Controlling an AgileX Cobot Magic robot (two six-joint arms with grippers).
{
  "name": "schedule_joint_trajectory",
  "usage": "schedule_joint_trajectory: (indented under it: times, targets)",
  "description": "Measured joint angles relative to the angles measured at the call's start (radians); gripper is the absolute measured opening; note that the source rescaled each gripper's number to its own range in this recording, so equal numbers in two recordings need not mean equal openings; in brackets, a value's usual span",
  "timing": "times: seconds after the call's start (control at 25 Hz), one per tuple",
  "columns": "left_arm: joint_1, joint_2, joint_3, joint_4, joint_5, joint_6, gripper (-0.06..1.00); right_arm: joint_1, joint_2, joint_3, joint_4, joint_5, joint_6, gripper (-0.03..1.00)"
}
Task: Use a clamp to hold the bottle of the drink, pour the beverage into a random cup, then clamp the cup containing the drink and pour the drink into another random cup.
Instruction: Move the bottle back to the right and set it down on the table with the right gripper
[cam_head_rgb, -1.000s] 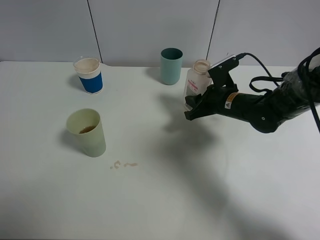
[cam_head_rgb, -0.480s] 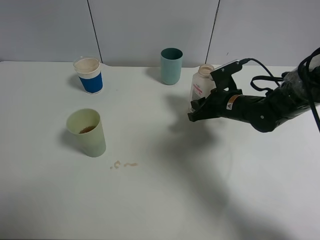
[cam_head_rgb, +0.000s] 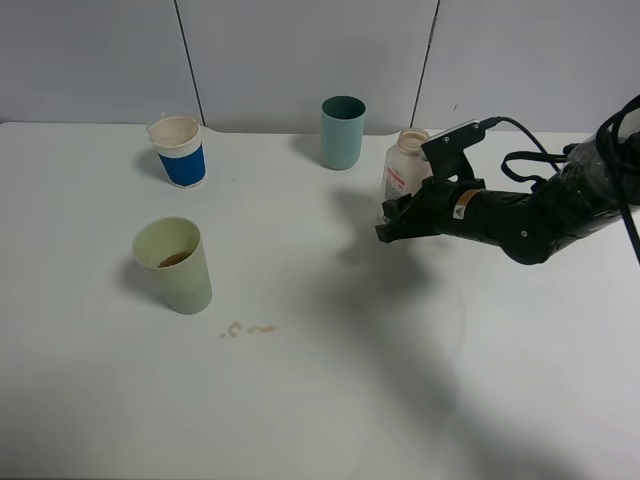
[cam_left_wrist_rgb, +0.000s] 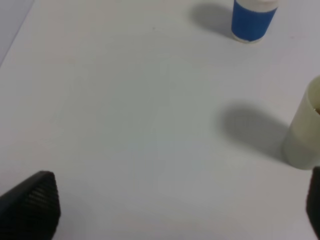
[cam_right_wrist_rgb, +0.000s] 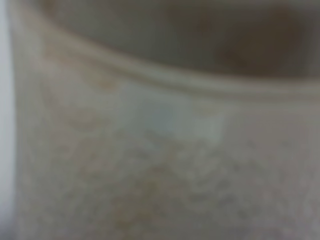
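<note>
The bottle (cam_head_rgb: 404, 163) stands upright at the back right of the table, and my right gripper (cam_head_rgb: 390, 216) is shut on its lower part, hiding its base. The bottle's translucent wall (cam_right_wrist_rgb: 160, 150) fills the right wrist view as a blur. The pale yellow-green cup (cam_head_rgb: 176, 266) stands at the left front with a little brown beverage (cam_head_rgb: 175, 259) in its bottom. This cup (cam_left_wrist_rgb: 304, 135) also shows at the edge of the left wrist view. The blue-and-white cup (cam_head_rgb: 178, 150) stands at the back left. My left gripper (cam_left_wrist_rgb: 172, 205) is open over bare table, apart from both cups.
A teal cup (cam_head_rgb: 342, 132) stands at the back centre, just left of the bottle. A few brown drops (cam_head_rgb: 248, 329) lie on the white table (cam_head_rgb: 330, 400) right of the yellow-green cup. The blue-and-white cup (cam_left_wrist_rgb: 252, 17) shows in the left wrist view.
The right gripper carried the bottle a little to the right and down, and has held still over the last half second. The cups have not moved.
</note>
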Motion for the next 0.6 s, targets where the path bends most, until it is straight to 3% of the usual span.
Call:
schedule_joint_trajectory:
  times: [0.24,0.6]
  targets:
    - [0.0,0.0,0.0,0.0,0.0,0.0,1.0,0.0,0.0,0.0,0.014,-0.011,0.0,0.02]
    - [0.0,0.0,0.0,0.0,0.0,0.0,1.0,0.0,0.0,0.0,0.022,-0.042,0.009,0.58]
